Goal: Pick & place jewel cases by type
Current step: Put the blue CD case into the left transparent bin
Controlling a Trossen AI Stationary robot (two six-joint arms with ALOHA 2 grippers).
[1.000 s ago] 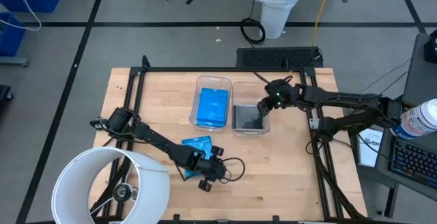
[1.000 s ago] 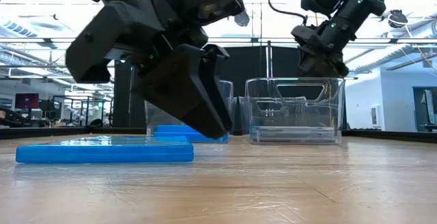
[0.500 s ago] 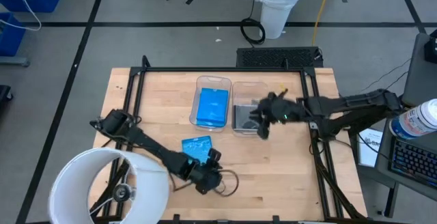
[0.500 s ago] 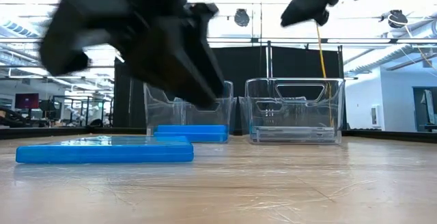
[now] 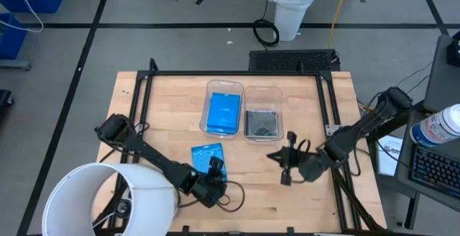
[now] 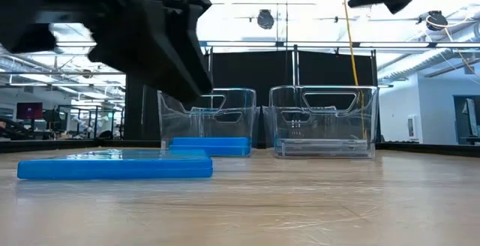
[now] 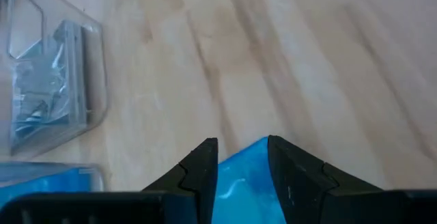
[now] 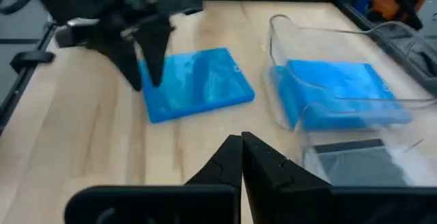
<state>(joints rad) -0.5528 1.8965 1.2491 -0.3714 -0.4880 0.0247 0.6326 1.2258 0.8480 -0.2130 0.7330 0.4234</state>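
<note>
One blue jewel case (image 5: 207, 155) lies flat on the wooden table, near the middle. My left gripper (image 7: 242, 157) is open and stands a little above the case's near right corner (image 8: 153, 108), fingers slanting down; the low view shows it clear of the case (image 6: 112, 163). Behind it stand two clear bins. The left bin (image 5: 224, 86) holds a blue jewel case (image 8: 341, 91). The right bin (image 5: 262, 91) holds a dark jewel case (image 5: 261, 124). My right gripper (image 5: 273, 155) is shut and empty, raised over the table on the near side of the right bin.
A large white round shade (image 5: 108, 200) overlaps the table's near left corner. Black frame rails (image 5: 230, 73) run along the table's edges. A loose cable (image 5: 233, 196) loops beside my left wrist. Bare wood lies between the two grippers.
My right gripper has swung away from the right bin toward the table's near edge and has rolled about its own line. My left gripper has risen and gone toward the table's left, over the blue case, which has stayed flat where it was.
</note>
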